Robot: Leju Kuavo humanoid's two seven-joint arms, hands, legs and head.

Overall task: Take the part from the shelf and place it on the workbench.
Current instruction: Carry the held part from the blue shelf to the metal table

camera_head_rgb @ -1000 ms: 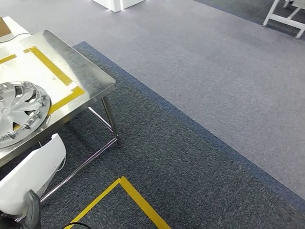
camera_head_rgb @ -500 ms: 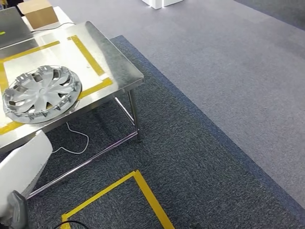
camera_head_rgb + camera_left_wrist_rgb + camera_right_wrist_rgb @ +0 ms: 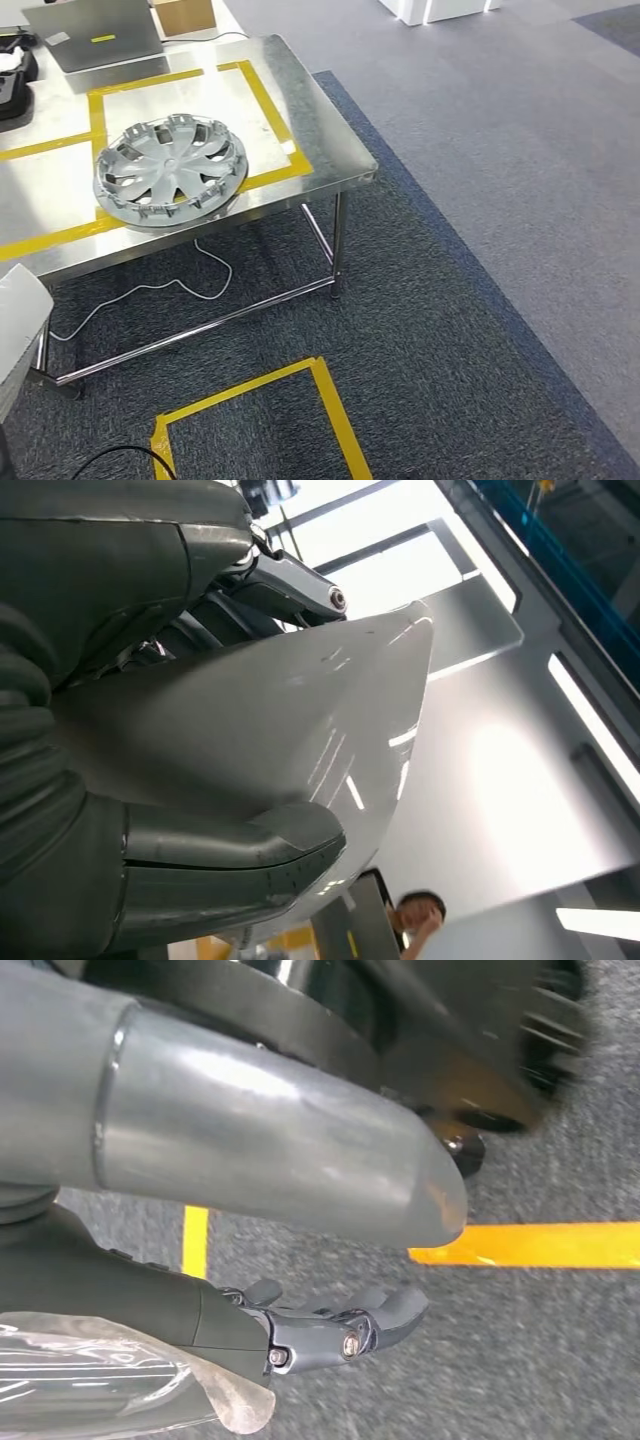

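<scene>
Our left hand [image 3: 151,730] grips the white part [image 3: 302,740] — thumb under, fingers over. Our right hand [image 3: 332,1330] holds nothing, fingers loosely extended. A hubcap [image 3: 170,168] rests by the workbench's [image 3: 332,150] front edge.

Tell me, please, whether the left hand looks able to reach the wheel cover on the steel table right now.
Probably not: the left hand is occupied gripping the white part, and the wheel cover lies on the steel table, apparently some way ahead of that part.

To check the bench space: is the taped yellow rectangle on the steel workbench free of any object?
No: a silver wheel cover lies on the workbench, overlapping the yellow tape.
</scene>
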